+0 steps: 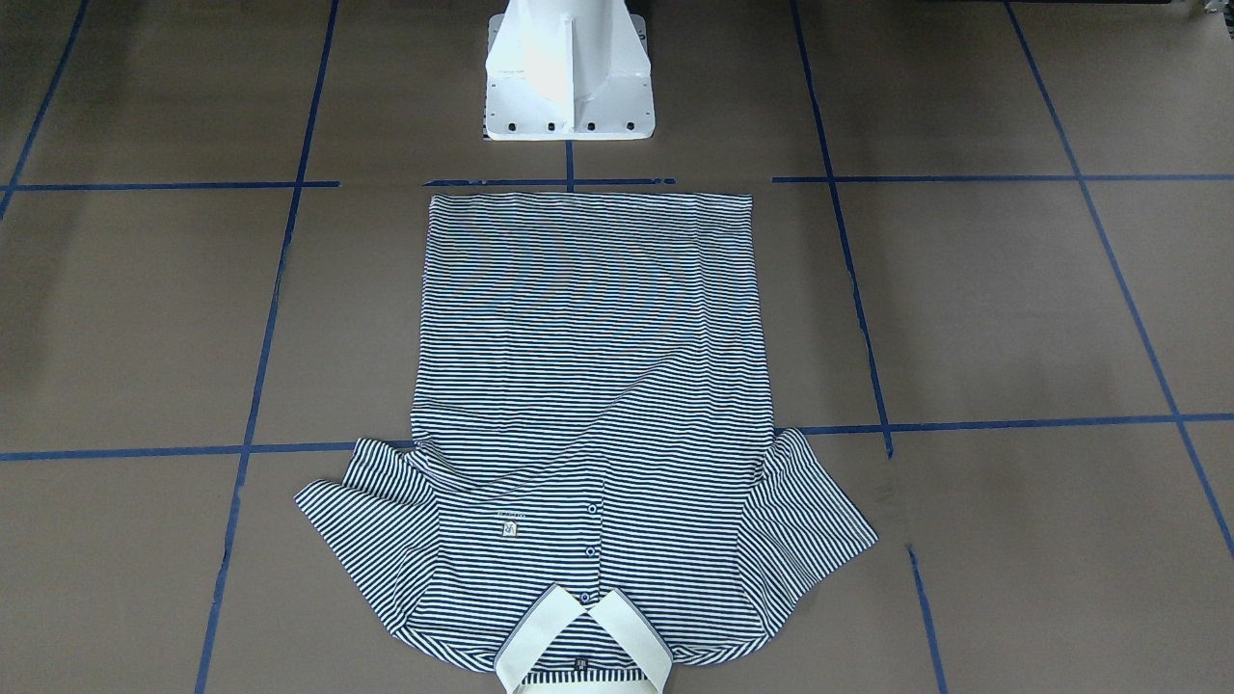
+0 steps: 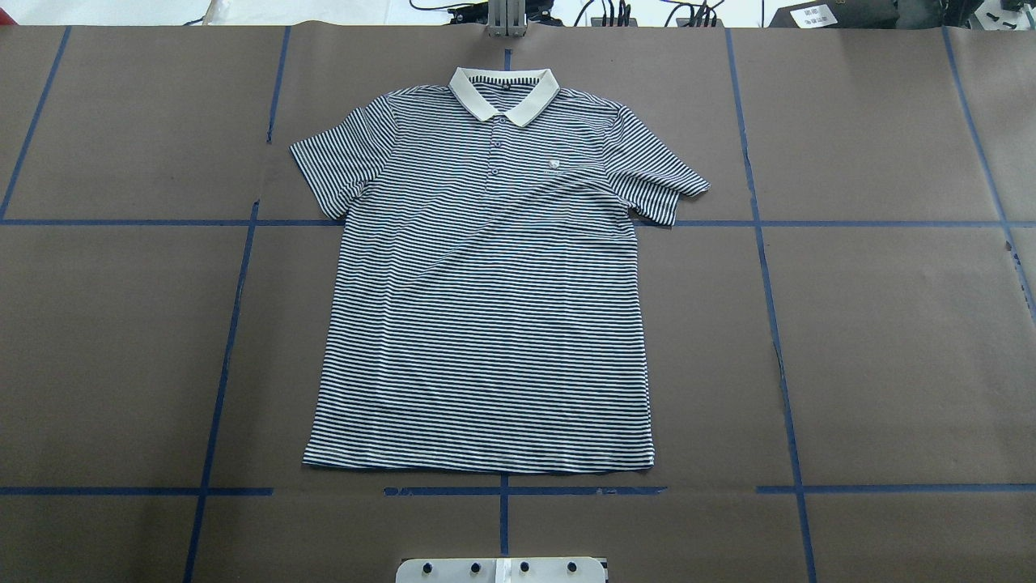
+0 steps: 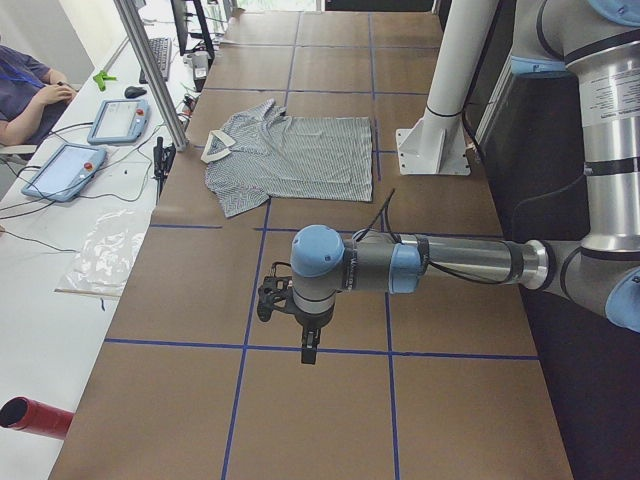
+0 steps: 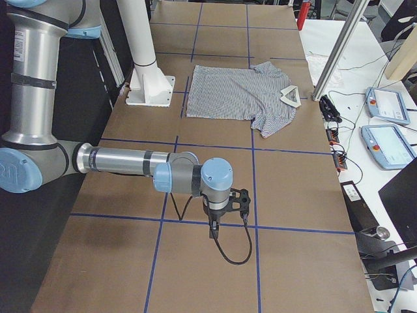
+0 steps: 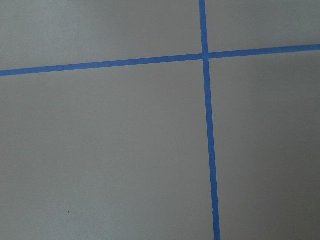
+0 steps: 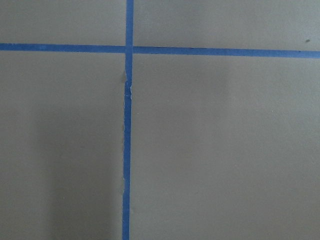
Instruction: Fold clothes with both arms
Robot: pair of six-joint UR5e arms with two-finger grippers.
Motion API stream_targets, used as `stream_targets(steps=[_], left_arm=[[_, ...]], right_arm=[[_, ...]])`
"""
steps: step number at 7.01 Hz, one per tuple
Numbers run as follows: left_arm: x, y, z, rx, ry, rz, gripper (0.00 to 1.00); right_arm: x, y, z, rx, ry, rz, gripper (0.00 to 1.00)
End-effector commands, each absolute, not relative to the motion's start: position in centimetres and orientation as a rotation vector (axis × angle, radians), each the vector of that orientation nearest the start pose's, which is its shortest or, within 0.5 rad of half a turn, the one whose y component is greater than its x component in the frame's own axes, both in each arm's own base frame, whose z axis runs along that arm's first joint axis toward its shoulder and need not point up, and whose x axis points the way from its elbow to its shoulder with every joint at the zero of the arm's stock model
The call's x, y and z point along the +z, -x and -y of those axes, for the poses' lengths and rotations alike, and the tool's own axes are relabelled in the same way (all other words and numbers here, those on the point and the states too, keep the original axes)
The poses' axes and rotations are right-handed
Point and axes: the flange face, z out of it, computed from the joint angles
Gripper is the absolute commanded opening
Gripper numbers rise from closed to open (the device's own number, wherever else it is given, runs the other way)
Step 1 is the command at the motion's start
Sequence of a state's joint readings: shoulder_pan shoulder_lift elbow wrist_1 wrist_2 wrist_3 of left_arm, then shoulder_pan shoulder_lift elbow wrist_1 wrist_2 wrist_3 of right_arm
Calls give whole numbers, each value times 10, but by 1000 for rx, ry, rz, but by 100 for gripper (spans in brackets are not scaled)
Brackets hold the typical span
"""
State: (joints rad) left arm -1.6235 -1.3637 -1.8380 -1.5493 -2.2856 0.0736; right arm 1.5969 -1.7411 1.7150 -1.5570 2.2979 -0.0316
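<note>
Polo shirt [image 2: 486,324] lengthwise, collar [image 2: 504,91] away from pedestal [image 2: 502,569]; left gripper [image 3: 308,350], right gripper [image 4: 213,229] openness indiscernible.

Striped polo shirt [image 1: 588,386]: flat, front up, cream collar [image 1: 631,627] at view's bottom, hem near white pedestal base [image 1: 567,72]; brown table [image 1: 1012,308], blue tape grid [image 1: 964,178].

Short-sleeved knit polo shirt [image 2: 486,308]: thin navy-and-white horizontal stripes over body and sleeves. Folded-down cream collar [image 2: 504,93]: plain, thin dark edging; striped inner neckband. Small chest label [image 2: 554,167]: pale. Placket buttons [image 2: 497,146]: blue-navy. Flat paper-covered table [image 2: 890,340]: matt grey-brown, gridded by blue tape lines [image 2: 773,324]. Flared metal pedestal base [image 1: 569,67]: glossy white. Jointed left arm [image 3: 450,265], right arm [image 4: 124,160]: silver-grey tubes, pale blue joint caps, black cables. Small cylinder [image 3: 35,415]: red.
</note>
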Motion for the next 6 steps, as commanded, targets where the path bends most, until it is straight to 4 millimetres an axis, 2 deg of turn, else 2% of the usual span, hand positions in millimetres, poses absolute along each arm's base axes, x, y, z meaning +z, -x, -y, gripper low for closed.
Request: stream_targets(steps=[1,3,4,5,6], left_arm=[[624,88,404,36,-86,-712,100],[617,88,405,52,-111,-710,100],[621,87,410,76,-163,-693,100],[636,87,420,98,-227,-690,100],[624,87,427,145,-349,-677,100]], right_arm=[[667,-78,417,6,-7,727,100],[663,-77,418,-1,-15,733,100],[658,-76,420,-8,-26,734,100],[638,-70,439,-56,-119,732,100],[628,-61,450,-113,-210,728,100]])
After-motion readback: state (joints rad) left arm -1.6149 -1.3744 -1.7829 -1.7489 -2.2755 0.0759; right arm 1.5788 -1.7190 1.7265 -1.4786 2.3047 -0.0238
